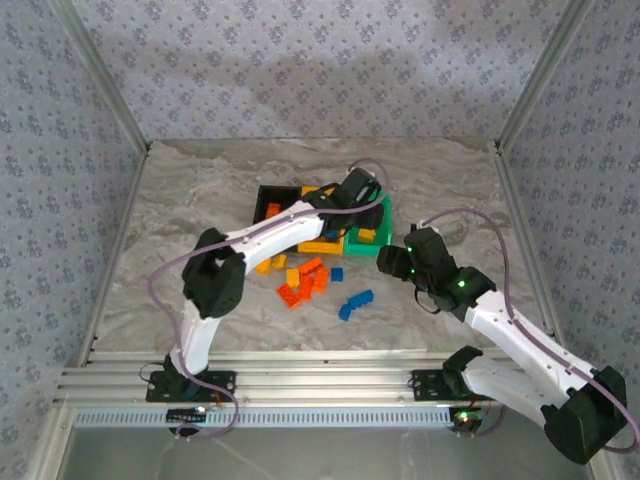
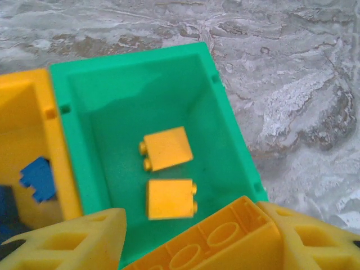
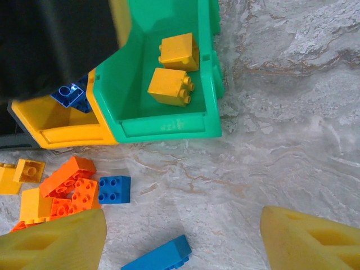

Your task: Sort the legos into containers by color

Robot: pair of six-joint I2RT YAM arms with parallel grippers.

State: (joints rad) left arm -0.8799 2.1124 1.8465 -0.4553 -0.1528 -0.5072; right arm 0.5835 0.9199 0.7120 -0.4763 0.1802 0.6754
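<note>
My left gripper hangs over the green bin, shut on a long yellow-orange brick held underside up between its fingers. Two yellow-orange bricks lie on that bin's floor. The yellow-orange bin next to it holds a blue brick. My right gripper stands open above bare table, just in front of the green bin, with nothing between its fingers. Loose on the table lie a red-orange pile, a square blue brick and a long blue brick.
The three joined bins sit mid-table, with the black bin on the left end. The loose bricks are scattered in front of them, with blue ones nearest my right arm. Metal frame posts and patterned walls ring the marble table.
</note>
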